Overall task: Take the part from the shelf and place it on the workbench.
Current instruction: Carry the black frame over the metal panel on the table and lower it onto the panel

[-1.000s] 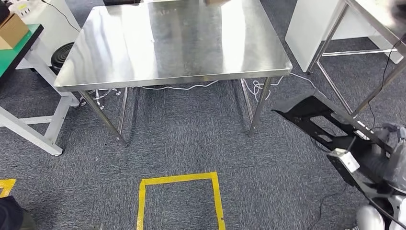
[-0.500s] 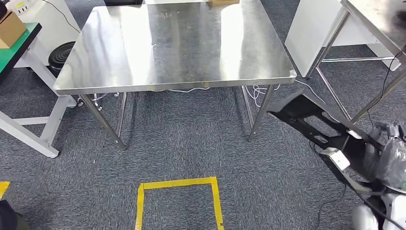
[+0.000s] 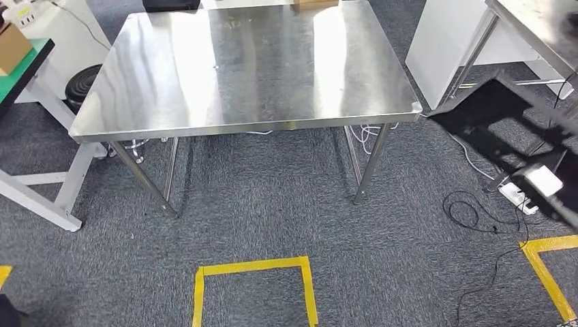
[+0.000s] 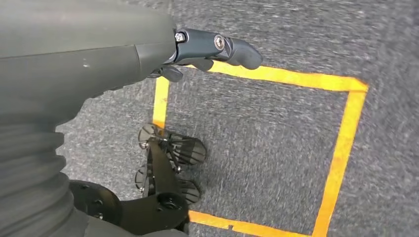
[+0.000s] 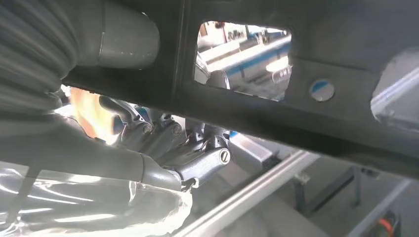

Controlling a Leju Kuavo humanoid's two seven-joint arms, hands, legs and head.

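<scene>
The black part hangs in the air off the bench's right edge, near its front right corner, blurred in the head view, with a white tag near its lower end. Its long axis runs roughly from that corner outward and toward the robot, so it lies slantwise to the bench's right edge rather than along it. In the right wrist view the right hand sits against the underside of the part, a flat dark frame with cut-out windows; its fingers curl up around a bar of the frame, so this hand appears to hold the part. The left hand hangs over the carpet above a yellow tape square, holding nothing; its fingers look loosely extended, though whether they are spread or together I cannot tell. The bench top lies to the left of the part and beyond it, so the carrying right hand is plainly the nearer one; the placing likely calls for swinging the part leftward over the right edge and lowering it flat.
</scene>
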